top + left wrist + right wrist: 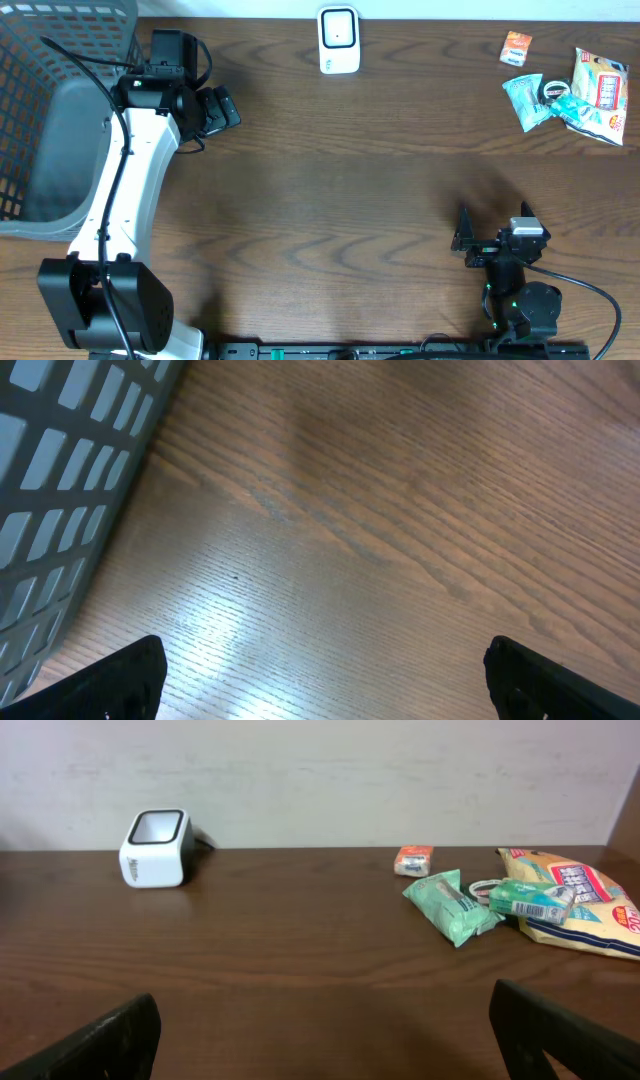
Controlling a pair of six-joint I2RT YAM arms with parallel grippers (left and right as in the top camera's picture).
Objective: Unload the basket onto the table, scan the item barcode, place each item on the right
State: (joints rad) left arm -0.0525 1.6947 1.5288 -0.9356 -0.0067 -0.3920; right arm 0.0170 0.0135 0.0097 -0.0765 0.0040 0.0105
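Closest in, the right gripper (495, 218) sits well above the dark brown wooden table (330, 210), jaws spread wide, nothing between them. Further up on the left, the left gripper (222, 110) is just beside the grey plastic mesh basket (40, 120), jaws likewise apart and empty. At the far edge, the white boxy barcode scanner (339, 40) stands mid-table. Off to its right the items cluster: small orange packet (517, 46), teal pouch (523, 98), yellow-and-white snack bag (600, 80), well apart from both grippers.
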